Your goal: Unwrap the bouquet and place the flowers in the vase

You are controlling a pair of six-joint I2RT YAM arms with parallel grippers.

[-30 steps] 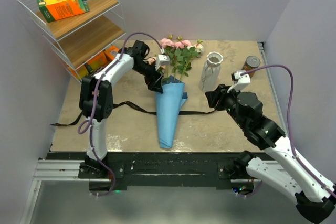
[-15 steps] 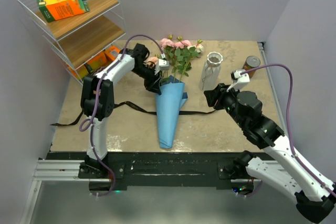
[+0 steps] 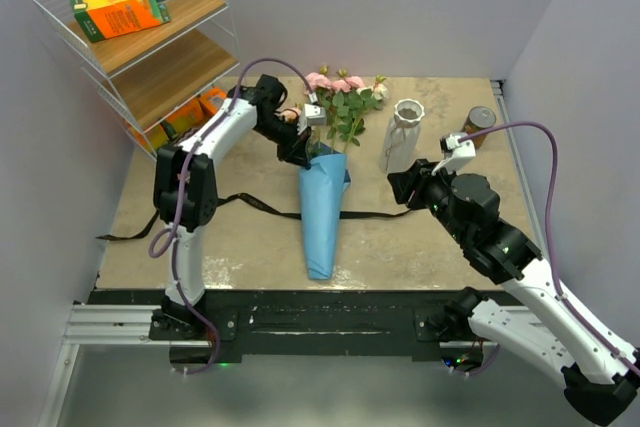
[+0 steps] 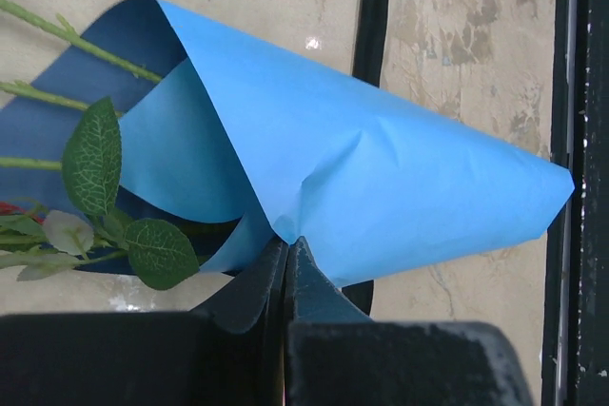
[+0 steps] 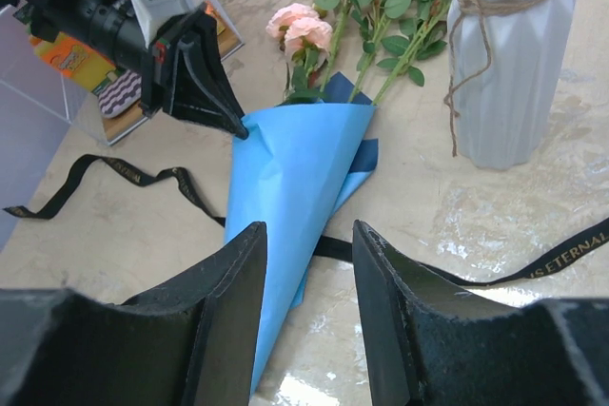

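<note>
Left gripper, wide a second ago, is now pinching the blue paper rim of the bouquet; unwrapping is starting.

Table from above, my bases at 6 o'clock edge. Bouquet flat at centre, tip toward 6, mouth toward 12. Flowers stick out of mouth toward 12. Ribbon under bouquet, crossing table from 9 to 3. Vase upright at 2 o'clock of bouquet, just beside flowers. Jar at 2 o'clock of vase, near far right corner. Shelf rack at 10 o'clock, by far left edge. My left gripper on bouquet's mouth rim, 10 o'clock side. My right gripper at 3 o'clock of bouquet, apart from it, at 6 o'clock of vase.
</note>
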